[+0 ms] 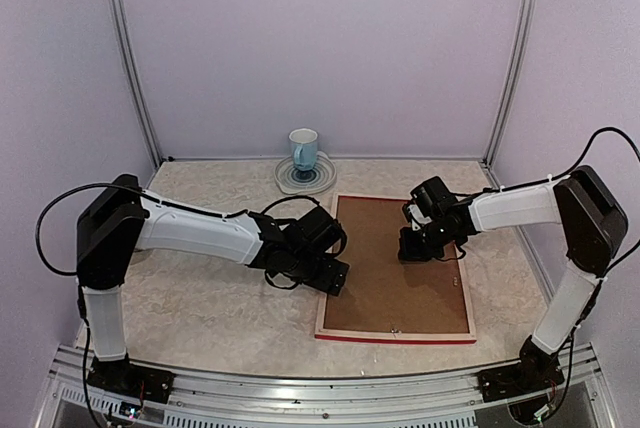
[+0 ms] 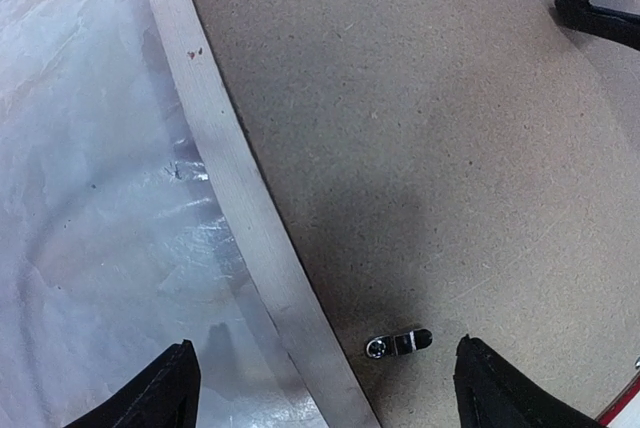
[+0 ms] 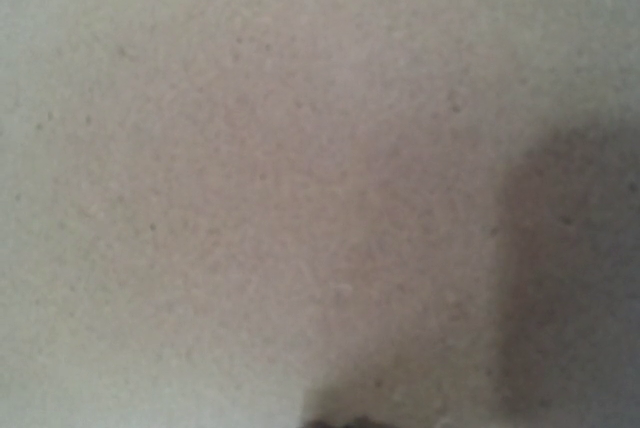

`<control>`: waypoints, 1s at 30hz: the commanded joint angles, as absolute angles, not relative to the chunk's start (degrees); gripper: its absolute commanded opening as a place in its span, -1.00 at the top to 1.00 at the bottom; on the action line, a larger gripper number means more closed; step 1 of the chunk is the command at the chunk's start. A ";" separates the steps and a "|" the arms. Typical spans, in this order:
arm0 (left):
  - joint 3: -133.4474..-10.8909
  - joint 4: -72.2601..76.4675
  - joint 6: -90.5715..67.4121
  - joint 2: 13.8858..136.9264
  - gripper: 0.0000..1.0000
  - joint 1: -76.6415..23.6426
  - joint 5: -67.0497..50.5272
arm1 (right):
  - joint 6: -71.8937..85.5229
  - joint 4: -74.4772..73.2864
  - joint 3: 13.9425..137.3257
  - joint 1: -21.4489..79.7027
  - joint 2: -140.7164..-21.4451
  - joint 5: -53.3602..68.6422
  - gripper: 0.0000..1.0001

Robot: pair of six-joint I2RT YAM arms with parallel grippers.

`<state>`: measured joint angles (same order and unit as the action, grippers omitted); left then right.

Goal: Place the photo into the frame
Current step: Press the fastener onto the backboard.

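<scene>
Red-edged frame [image 1: 396, 338] face down on desk [image 1: 200, 308], right of centre, brown board [image 1: 385, 278] in it, left jaws wide over its left rail, right jaws narrow, low over board's far part

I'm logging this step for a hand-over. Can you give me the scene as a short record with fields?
frame: red-edged rectangular picture frame, lying flat, pale wood reverse up
backing: plain brown backing board, lying inside the frame
clip: small metal turn clip, on the board beside the wood rail
photo: not in view
left gripper: jaws wide open, over the frame rail on its own side
right gripper: jaws shut, tip down at the board, contact unclear
background: white-and-blue mug on a round plate
</scene>
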<state>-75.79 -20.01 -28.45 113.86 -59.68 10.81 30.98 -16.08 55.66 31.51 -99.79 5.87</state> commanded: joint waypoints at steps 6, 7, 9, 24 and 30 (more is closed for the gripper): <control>-76.01 -20.82 -28.08 115.91 -0.72 -59.83 12.21 | 31.13 -17.99 55.56 32.10 -101.10 5.70 0.80; -76.01 -20.75 -28.12 116.25 -0.73 -59.83 12.26 | 31.12 -17.97 55.65 32.13 -101.01 5.71 0.80; -75.89 -20.61 -28.12 117.16 -0.72 -59.81 12.43 | 31.11 -18.14 55.74 32.09 -100.84 5.71 0.80; -73.67 -17.44 -28.42 114.96 -0.65 -59.02 10.93 | 30.89 -18.71 56.45 32.12 -101.16 5.34 0.80; -72.68 -14.52 -28.39 111.60 -0.65 -58.35 7.39 | 30.60 -19.41 57.20 32.13 -101.26 4.91 0.80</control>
